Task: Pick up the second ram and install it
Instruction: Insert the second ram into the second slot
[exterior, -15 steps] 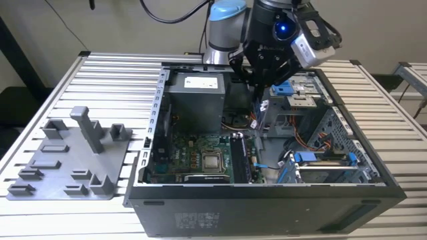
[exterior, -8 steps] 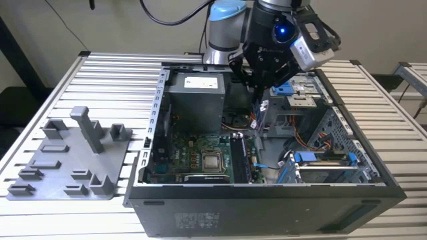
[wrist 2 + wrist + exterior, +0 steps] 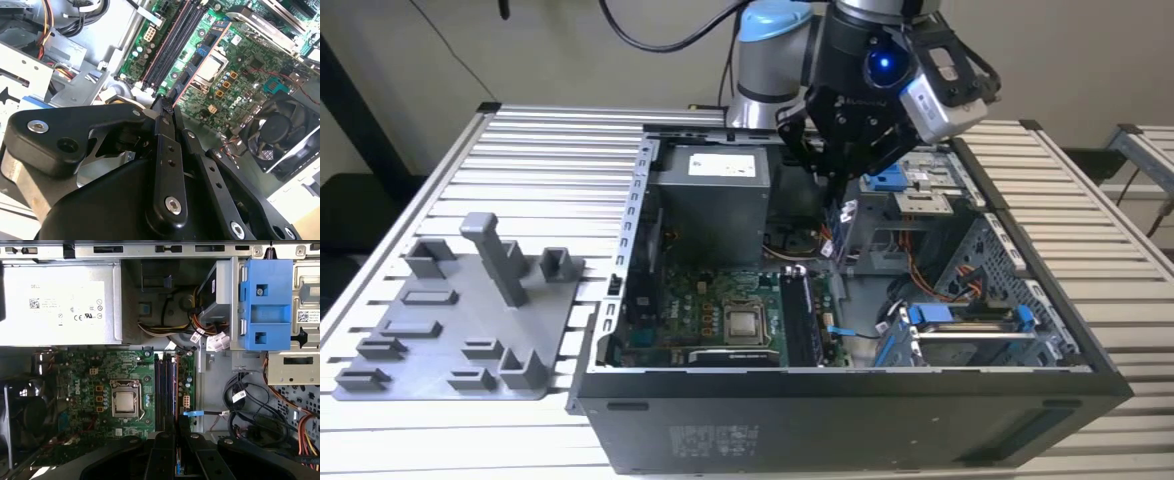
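The gripper [image 3: 177, 439] is clamped on the second ram [image 3: 178, 467], held on edge, long axis parallel to the memory slots [image 3: 164, 390] below.

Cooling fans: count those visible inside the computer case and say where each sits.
1. In the second wrist view, the cooling fan sits beside the green motherboard. Others may be hidden behind the power supply.

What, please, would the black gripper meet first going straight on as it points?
Probably the long black memory slots on the green motherboard, beneath the gripper's blue-green ram stick; depth unclear.
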Available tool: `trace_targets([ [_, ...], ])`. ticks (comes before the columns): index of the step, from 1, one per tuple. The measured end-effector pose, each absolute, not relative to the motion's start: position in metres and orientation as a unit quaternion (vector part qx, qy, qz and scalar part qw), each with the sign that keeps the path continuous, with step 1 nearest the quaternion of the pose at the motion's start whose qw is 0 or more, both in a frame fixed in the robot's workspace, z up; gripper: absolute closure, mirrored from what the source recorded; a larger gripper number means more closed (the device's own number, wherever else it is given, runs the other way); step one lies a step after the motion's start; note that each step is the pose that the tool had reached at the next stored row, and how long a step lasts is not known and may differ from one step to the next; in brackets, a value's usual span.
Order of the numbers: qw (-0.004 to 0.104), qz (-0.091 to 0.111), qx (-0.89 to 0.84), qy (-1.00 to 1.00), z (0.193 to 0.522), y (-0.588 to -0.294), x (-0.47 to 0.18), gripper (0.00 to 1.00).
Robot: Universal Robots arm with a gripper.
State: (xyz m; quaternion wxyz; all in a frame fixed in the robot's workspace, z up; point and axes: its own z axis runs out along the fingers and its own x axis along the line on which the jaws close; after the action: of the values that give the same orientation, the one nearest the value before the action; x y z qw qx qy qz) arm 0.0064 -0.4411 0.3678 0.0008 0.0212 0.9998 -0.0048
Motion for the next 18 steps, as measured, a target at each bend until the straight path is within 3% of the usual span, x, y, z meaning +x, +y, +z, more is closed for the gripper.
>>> trace_targets([
  [18,0.001,-0.005,0.021,1.000,0.3611,-0.4411,0.0064,0.86],
])
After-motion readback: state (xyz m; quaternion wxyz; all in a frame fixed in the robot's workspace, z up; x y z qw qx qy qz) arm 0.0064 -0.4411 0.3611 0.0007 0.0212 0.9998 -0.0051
